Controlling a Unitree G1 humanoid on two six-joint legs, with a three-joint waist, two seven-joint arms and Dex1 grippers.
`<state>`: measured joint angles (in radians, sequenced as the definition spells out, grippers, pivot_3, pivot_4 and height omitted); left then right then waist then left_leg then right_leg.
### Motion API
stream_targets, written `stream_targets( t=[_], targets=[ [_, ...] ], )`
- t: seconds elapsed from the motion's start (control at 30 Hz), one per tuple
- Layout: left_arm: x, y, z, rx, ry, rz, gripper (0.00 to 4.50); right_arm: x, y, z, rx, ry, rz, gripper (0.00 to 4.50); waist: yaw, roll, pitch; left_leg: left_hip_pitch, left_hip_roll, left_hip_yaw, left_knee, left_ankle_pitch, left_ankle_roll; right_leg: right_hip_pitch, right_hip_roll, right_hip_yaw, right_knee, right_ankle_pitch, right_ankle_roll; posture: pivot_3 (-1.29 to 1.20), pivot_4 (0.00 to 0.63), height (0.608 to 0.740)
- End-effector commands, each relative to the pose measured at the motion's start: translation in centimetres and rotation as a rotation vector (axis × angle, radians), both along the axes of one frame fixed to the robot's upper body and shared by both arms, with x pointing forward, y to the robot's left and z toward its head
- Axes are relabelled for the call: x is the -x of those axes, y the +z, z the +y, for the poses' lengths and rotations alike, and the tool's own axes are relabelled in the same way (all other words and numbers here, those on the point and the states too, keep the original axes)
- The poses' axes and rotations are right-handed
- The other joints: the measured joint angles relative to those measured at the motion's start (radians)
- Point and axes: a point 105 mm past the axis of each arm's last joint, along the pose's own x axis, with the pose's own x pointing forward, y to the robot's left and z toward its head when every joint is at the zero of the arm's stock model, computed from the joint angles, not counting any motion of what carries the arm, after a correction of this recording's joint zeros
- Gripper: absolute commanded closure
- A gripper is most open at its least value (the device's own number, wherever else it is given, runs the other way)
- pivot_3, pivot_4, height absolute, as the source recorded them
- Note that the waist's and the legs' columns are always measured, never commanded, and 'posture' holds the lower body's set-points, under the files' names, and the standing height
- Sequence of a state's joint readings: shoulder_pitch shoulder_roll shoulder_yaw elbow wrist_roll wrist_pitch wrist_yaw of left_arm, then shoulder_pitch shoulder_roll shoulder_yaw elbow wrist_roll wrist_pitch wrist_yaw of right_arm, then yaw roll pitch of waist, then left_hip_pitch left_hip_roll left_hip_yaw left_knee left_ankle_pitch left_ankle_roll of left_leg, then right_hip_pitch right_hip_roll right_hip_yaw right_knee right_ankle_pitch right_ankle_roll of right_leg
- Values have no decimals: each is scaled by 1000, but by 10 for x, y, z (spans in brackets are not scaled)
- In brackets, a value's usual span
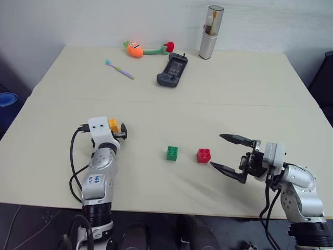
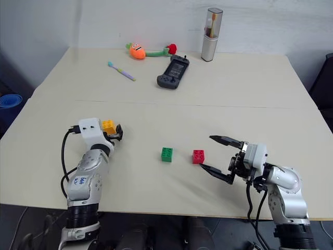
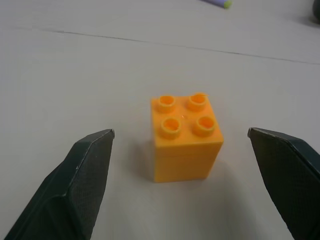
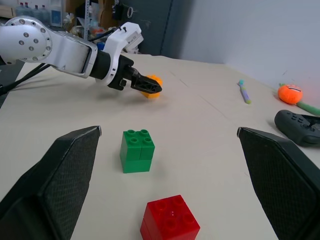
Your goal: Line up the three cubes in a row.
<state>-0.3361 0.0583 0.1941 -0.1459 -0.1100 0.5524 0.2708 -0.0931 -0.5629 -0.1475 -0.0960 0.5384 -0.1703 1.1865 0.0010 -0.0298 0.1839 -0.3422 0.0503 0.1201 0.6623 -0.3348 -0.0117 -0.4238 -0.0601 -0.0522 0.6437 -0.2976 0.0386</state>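
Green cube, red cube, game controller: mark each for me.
green cube (image 1: pixel 172 153), left eye view, studded top
red cube (image 1: pixel 204 155), left eye view, studded top
game controller (image 1: pixel 173 71), left eye view, middle of body

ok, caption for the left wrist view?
Open left hand lined up on the orange cube, fingers apart on either side, not touching it.

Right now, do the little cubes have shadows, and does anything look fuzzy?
Left wrist view: the orange cube is sharp, with a soft shadow beside it, away from the purple tip; that far purple tip looks fuzzy. Right wrist view: the green cube has only a faint shadow.
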Motion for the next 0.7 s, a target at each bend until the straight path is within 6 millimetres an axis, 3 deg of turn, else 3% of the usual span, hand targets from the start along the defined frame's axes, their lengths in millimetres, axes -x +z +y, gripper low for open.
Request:
stream_targets(
  t=[0.03,0.13,0.47,0.53,0.63,0.7],
  targets=[
    [-8,10,-3,-57,7,-25,8,2,13,0,9,-11,-48,0,0,0,0,0,0,0,0,0,0,0,0,0,0,0,0,0,150,740],
    [-14,13,-6,-58,5,-34,8,2,13,0,8,-17,-45,0,0,0,0,0,0,0,0,0,0,0,0,0,0,0,0,0,150,740],
    [-18,15,-5,-89,-78,-38,2998,2,13,2,7,-26,-37,0,-2,0,0,0,0,0,0,0,-1,0,0,0,0,0,0,0,150,740],
    [-18,25,-5,-30,-187,-98,2990,3,13,2,9,-28,-37,0,-3,0,0,0,0,0,0,1,-1,0,0,0,0,0,0,0,150,740],
    [-7,43,-10,47,-556,-147,2990,6,13,-3,23,-38,-27,0,-3,0,0,0,0,0,0,1,-2,-1,0,-1,1,0,0,0,150,740],
    [7,51,-7,8,-779,-141,2990,9,13,-6,31,-44,-20,0,-6,0,0,-1,1,0,0,2,-3,-2,1,-1,1,0,-1,0,150,740]
  ],
)
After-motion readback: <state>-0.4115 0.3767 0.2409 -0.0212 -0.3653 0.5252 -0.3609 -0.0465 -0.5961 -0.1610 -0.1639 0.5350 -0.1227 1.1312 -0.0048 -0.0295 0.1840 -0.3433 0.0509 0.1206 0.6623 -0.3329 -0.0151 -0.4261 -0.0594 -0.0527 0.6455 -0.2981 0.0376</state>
